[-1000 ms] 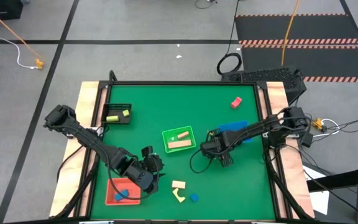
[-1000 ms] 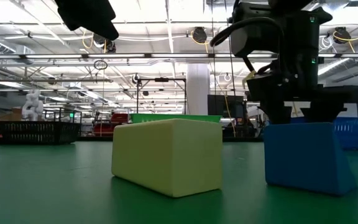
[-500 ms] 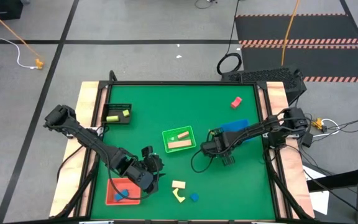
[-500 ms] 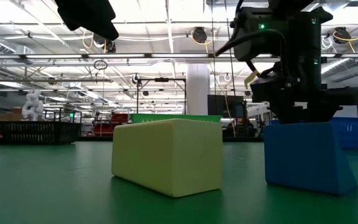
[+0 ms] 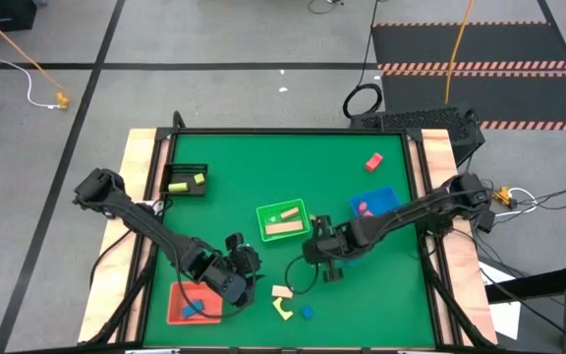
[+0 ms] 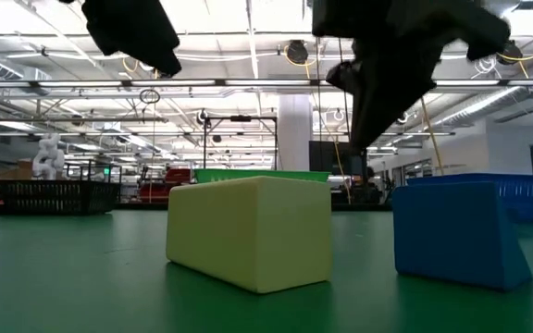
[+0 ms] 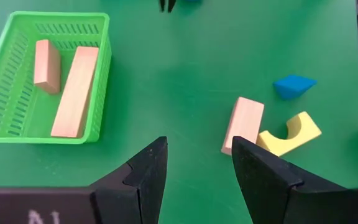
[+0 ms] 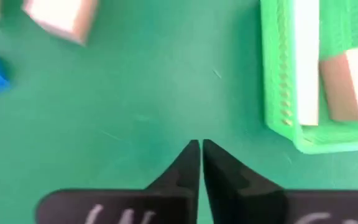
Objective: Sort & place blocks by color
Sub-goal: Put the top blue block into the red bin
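Note:
Three loose blocks lie near the table's front edge: a cream block (image 5: 282,292), a yellow arch (image 5: 283,309) and a blue block (image 5: 307,312). They also show in the left wrist view: the cream block (image 7: 243,124), the arch (image 7: 289,134), the blue block (image 7: 294,86). My left gripper (image 5: 241,267) (image 7: 194,168) is open and empty, above the table just left of them. My right gripper (image 5: 324,264) (image 8: 201,155) is shut and empty, above the table between the green tray (image 5: 283,220) and the loose blocks. A red block (image 5: 373,161) lies at the far right.
The green tray holds two cream bars (image 7: 73,90). A blue tray (image 5: 374,206) at the right holds small red pieces. A red tray (image 5: 195,303) at the front left holds a blue block. A black tray (image 5: 187,180) at the far left holds yellow-green blocks.
My right gripper has moved from beside the blue tray toward the table's near edge and left, toward the loose blocks, and the blue tray now shows uncovered. My left arm has kept still.

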